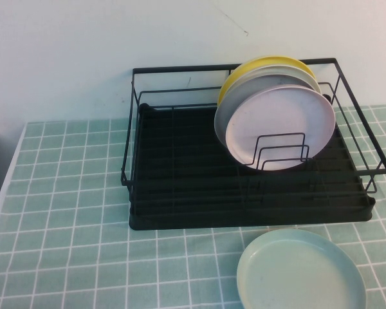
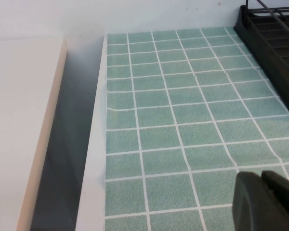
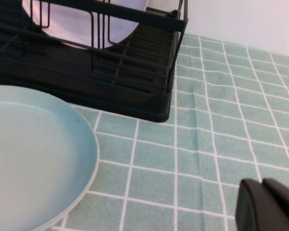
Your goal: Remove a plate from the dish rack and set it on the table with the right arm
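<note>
Plate (image 1: 301, 271) lies flat on the worktop (image 1: 64, 212); your right hand (image 3: 269, 204), clenched empty, holds still, left hand (image 2: 266, 199) parked, grip unclear

Plain white wall (image 1: 83, 38) behind; pale counter (image 2: 19, 120) alongside.

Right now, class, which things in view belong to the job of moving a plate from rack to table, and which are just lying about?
Job:
green plate, flat on the table
rack
right hand, shut, over the table beside the green plate

Lying about:
pink plate, grey plate, yellow plate, upright in rack
left hand, parked over the table's left side
</note>
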Controlling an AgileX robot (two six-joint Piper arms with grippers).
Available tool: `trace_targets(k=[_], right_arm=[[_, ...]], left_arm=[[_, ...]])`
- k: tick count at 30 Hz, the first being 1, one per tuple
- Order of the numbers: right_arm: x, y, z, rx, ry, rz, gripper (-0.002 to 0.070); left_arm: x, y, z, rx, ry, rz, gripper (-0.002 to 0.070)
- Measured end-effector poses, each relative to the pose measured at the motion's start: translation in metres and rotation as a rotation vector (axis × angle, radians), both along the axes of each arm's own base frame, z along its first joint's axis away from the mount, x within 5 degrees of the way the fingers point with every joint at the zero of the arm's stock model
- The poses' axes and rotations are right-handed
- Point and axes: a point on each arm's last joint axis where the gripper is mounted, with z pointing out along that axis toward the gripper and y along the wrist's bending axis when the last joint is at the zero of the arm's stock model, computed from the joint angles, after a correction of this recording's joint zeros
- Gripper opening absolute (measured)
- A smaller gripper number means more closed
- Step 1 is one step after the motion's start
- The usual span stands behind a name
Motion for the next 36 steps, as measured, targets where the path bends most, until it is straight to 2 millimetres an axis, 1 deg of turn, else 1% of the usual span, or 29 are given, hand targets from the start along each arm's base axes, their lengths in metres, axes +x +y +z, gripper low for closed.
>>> trace_targets(k=[36], right_arm=[[0.0000,0.0000,0.0000,0.013,0.001,-0.005,-0.0001]], left_arm=[[0.0000,0.0000,0.0000,0.000,0.000,0.000,-0.0003]])
